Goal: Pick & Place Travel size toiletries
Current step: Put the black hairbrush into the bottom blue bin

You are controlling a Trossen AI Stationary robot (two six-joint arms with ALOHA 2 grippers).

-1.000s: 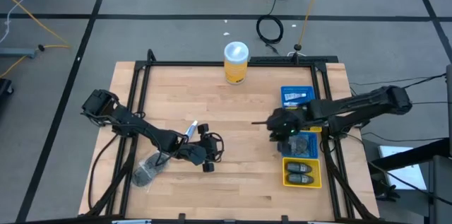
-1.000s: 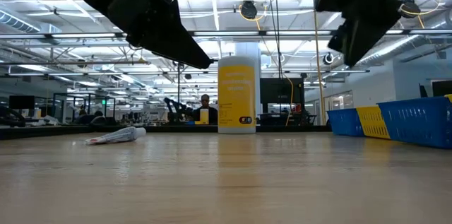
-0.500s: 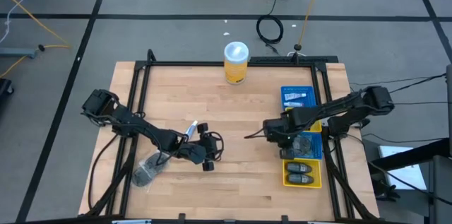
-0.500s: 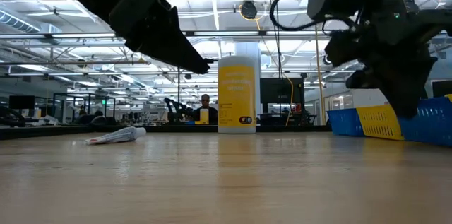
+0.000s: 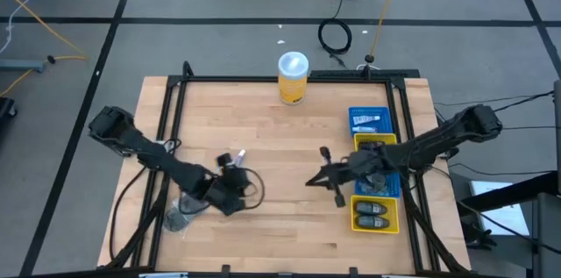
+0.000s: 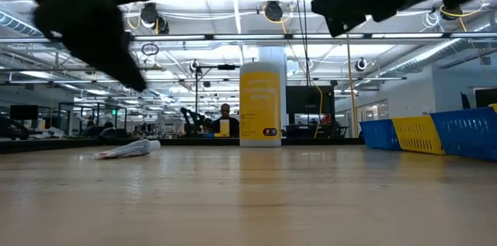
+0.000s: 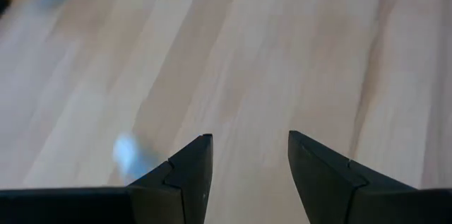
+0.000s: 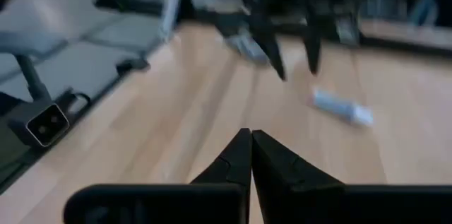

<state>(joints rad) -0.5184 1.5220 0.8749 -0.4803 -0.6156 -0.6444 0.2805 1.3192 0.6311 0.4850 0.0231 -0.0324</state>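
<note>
A small white tube point(image 5: 238, 156) lies flat on the wooden table left of centre; it also shows in the low view point(image 6: 128, 149) and the right wrist view point(image 8: 342, 107). My left gripper point(image 5: 228, 166) hovers open just beside the tube point(image 7: 127, 152), with nothing between its fingers. My right gripper point(image 5: 308, 181) is shut and empty, held roughly level above the table's middle, pointing toward the table's left edge. More toiletries lie in the bins at the right: white tubes in the blue bin point(image 5: 368, 120), dark pieces in the middle bin point(image 5: 379, 178) and in the yellow bin point(image 5: 372, 215).
A tall yellow canister with a white lid point(image 5: 293, 77) stands at the table's far middle. A crumpled clear bag with grey contents point(image 5: 180, 217) lies near the left front, under the left arm. A black frame point(image 5: 263, 77) borders the table. Bare wood lies between the two grippers.
My left gripper has drawn back toward the table's left edge and turned, staying open above the table. My right gripper has swung out from over the bins toward the table's middle and tipped up from pointing down to nearly level. The white tube has stayed where it was.
</note>
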